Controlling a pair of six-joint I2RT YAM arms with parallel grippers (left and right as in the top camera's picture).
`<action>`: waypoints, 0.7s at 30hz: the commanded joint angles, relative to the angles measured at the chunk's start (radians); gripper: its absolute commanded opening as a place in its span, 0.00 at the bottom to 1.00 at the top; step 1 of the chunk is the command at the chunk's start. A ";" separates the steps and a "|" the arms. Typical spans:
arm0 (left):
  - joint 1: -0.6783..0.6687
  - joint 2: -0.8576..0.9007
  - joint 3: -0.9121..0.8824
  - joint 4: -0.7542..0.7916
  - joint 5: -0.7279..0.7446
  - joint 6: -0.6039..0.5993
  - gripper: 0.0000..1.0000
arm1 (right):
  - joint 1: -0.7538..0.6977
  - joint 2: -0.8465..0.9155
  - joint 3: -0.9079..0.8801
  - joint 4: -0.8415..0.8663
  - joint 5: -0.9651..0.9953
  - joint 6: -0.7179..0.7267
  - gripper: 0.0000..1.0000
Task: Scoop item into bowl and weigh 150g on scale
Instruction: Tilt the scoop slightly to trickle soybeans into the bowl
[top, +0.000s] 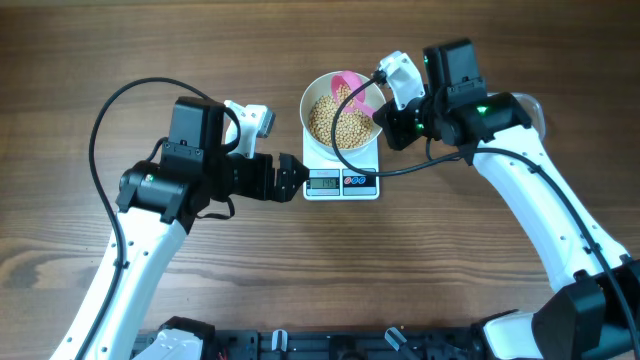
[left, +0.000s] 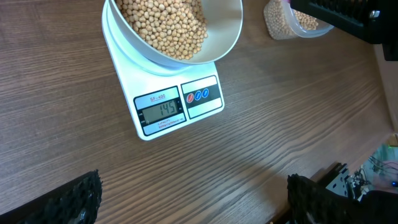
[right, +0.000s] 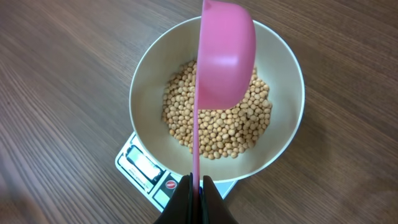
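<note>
- I am looking down on a brown wooden surface (top: 300, 280), its grain running left to right across the whole overhead view.
- Light is falling evenly from above, throwing only soft, faint shadows on the wood.
- In the left wrist view the wood is ending at an edge on the right, and blurred wires (left: 378, 167) are showing past it.

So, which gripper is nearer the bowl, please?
Right. The right gripper is by the bowl, holding the pink scoop over it; the left gripper is open beside the scale.
</note>
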 joint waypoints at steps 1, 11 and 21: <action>0.007 -0.001 0.020 0.003 -0.003 0.002 1.00 | 0.001 -0.026 0.021 0.009 0.001 -0.020 0.04; 0.007 -0.001 0.020 0.003 -0.003 0.002 1.00 | 0.001 -0.026 0.021 0.003 -0.010 -0.042 0.04; 0.007 -0.001 0.020 0.003 -0.003 0.002 1.00 | 0.001 -0.026 0.021 -0.011 -0.005 -0.048 0.04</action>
